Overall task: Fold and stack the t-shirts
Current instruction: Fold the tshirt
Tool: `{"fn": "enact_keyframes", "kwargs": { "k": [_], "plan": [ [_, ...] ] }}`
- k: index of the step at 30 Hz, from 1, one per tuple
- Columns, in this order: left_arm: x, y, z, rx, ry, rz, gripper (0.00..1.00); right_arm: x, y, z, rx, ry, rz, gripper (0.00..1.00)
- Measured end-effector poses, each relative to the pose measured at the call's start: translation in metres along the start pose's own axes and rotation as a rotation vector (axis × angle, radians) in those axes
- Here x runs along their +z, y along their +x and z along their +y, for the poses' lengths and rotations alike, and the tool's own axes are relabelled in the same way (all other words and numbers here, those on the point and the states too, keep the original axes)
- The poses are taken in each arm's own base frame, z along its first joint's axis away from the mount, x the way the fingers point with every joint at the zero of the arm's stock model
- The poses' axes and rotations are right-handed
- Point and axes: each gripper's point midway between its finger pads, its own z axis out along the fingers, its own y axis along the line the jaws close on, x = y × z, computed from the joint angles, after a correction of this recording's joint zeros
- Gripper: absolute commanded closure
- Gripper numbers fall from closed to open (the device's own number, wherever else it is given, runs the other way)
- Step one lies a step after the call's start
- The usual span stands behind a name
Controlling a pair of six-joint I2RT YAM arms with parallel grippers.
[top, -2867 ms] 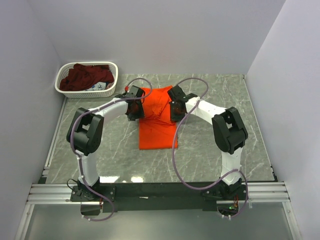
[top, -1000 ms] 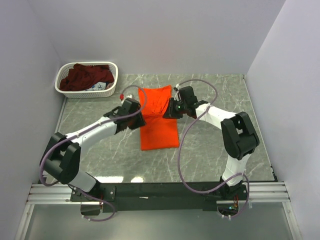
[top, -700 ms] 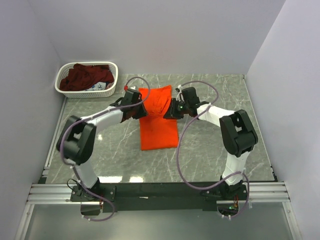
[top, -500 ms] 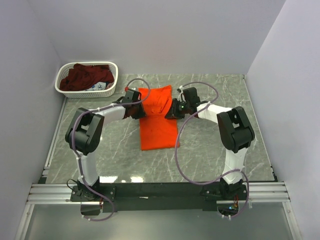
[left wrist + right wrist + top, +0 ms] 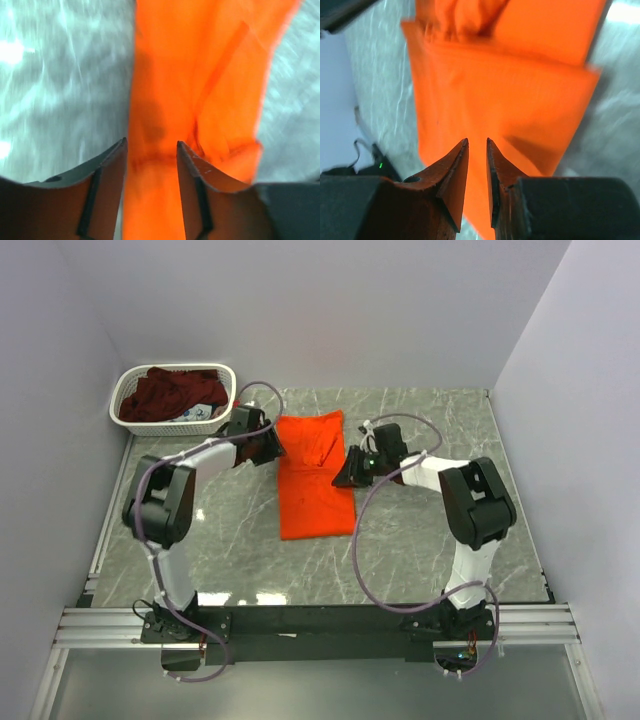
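Progress: the orange t-shirt (image 5: 315, 480) is lying flat on the desk (image 5: 430, 530), already narrowed into a long strip running from the far side toward the arms. Its far end is looking lumpy, with collar and loose folds bunching there, while the near end is lying smooth. Judging by that, the lengthwise folds are done and a first crosswise fold is too. The maroon t-shirt (image 5: 165, 395) is sitting crumpled in the white basket (image 5: 170, 429) at the far left corner of the desk, well apart from the orange one and not folded. So one shirt is about half folded, the second is waiting untouched, and no stack is forming yet.

Left claw (image 5: 270, 447): it is hanging at the left edge of the strip's far part. In the wrist view its fingers (image 5: 107, 172) are standing moderately apart, roughly half open, with orange cloth showing in the gap between them. Nothing is being pinched.

Right claw (image 5: 343, 473): it is sitting at the strip's right edge, opposite the left one. Its fingers (image 5: 452, 170) are standing nearly together, leaving only a thin slit. The wrist view is blurring here, so I cannot tell whether a thin layer of cloth is being nipped.
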Motion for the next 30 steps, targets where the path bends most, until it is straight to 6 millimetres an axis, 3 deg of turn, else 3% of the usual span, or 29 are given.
{"fn": "enact_keyframes", "kwargs": {
  "k": [6,8,10,13,16,18,21,30],
  "plan": [
    [-0.090,0.014,-0.034,0.021,0.145,-0.056,0.50,-0.021,0.038,0.020,0.024,-0.120,0.055,0.71],
    [-0.112,0.031,-0.046,0.043,0.207,-0.053,0.51,-0.025,0.047,0.026,0.022,-0.154,0.067,0.71],
    [-0.122,0.062,-0.049,0.056,0.255,-0.013,0.52,-0.028,0.058,0.030,0.023,-0.184,0.085,0.71],
    [-0.115,0.116,-0.032,0.053,0.241,0.111,0.54,-0.028,0.072,0.032,0.038,-0.225,0.112,0.71],
    [-0.102,0.171,0.003,0.015,0.168,0.263,0.57,-0.023,0.084,0.027,0.059,-0.251,0.139,0.72],
    [-0.099,0.193,0.016,-0.025,0.154,0.325,0.60,-0.016,0.095,0.016,0.085,-0.247,0.166,0.72],
    [-0.099,0.193,0.013,-0.055,0.175,0.318,0.61,-0.010,0.113,0.001,0.130,-0.239,0.211,0.72],
    [-0.100,0.190,0.025,-0.157,0.161,0.313,0.66,-0.027,0.115,-0.015,0.168,-0.305,0.174,0.72]
  ]
}}
